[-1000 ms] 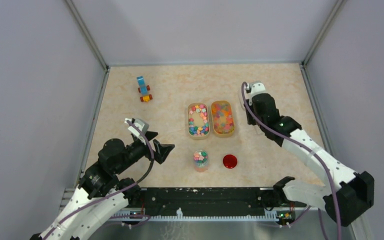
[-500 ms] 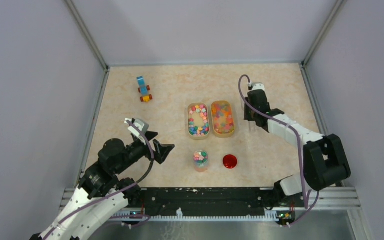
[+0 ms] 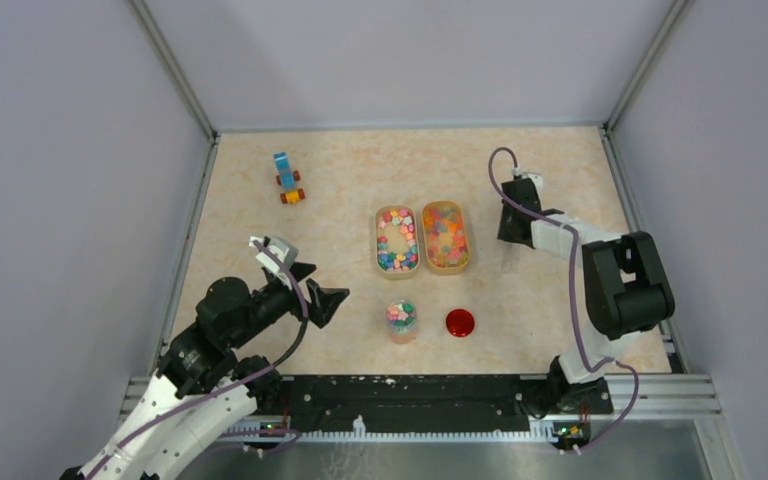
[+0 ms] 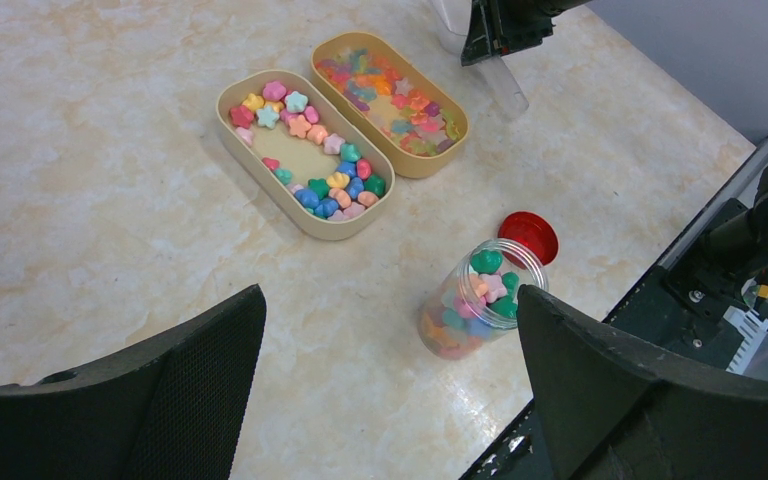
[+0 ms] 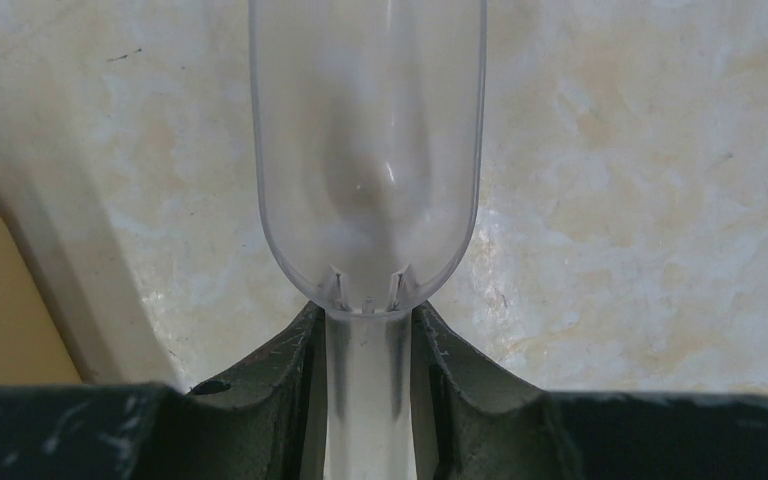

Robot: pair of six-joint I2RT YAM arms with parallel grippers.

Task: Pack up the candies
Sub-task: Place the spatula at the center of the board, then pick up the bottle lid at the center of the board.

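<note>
Marble-look table (image 3: 340, 180), candies (image 4: 332, 190) fill two trays (image 4: 300, 160) just behind the jar (image 3: 400, 320), some inside it. My right gripper (image 5: 368, 400) clamps a clear scoop (image 5: 368, 150) behind-right of the jar; my left gripper (image 3: 318, 288) gapes wide, left of it.

A beige, marble-patterned counter (image 3: 340, 170) sits enclosed on three sides by plain pale lavender-grey walls (image 3: 410, 60), with aluminium posts (image 3: 175, 70) at the back corners. The light is soft and even.
</note>
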